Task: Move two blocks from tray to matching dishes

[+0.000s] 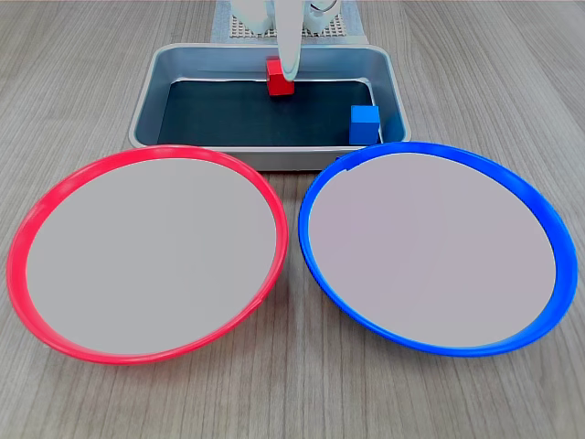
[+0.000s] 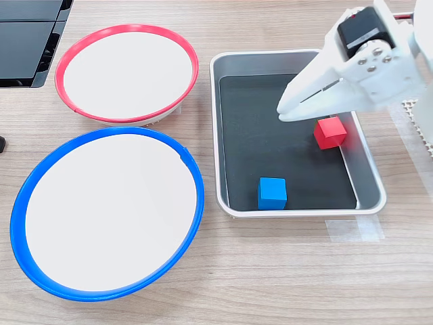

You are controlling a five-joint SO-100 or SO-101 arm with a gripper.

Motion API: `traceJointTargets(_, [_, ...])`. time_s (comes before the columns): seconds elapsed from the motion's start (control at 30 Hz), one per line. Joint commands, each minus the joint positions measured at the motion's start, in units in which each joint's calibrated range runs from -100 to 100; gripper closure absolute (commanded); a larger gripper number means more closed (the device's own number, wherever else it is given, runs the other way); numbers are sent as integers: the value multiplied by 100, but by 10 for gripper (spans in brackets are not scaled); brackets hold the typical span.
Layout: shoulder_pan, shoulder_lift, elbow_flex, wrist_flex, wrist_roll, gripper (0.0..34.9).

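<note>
We see the gripper (image 2: 287, 110) over the tray (image 2: 284, 57), its jaws nearly closed on nothing (tips partly hiding the red block (image 2: 330, 132) in the first exterior view). The blue block (image 2: 272, 193) sits in a tray corner; both dishes lie just beside the tray.

A pale wood-grain table (image 1: 82, 55) is bearing a grey metal tray (image 1: 146, 101), with a red-rimmed dish (image 1: 37, 215) and a blue-rimmed dish (image 1: 539, 206) lying side by side just beside it; clear tape (image 2: 355, 230) is sticking to the table near the tray.
</note>
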Motion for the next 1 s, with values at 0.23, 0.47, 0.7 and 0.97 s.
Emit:
traceJointTargets(0.23, [-1249,5049,-4316,1851,-313,209])
traceJointTargets(0.47, [-1644,7096,-5299,1628,-518,181])
traceJointTargets(0.7, [-1776,8478,-5900,1257,-498,168])
traceJointTargets(0.97, [-1813,9263,-6419,1282,-303,334])
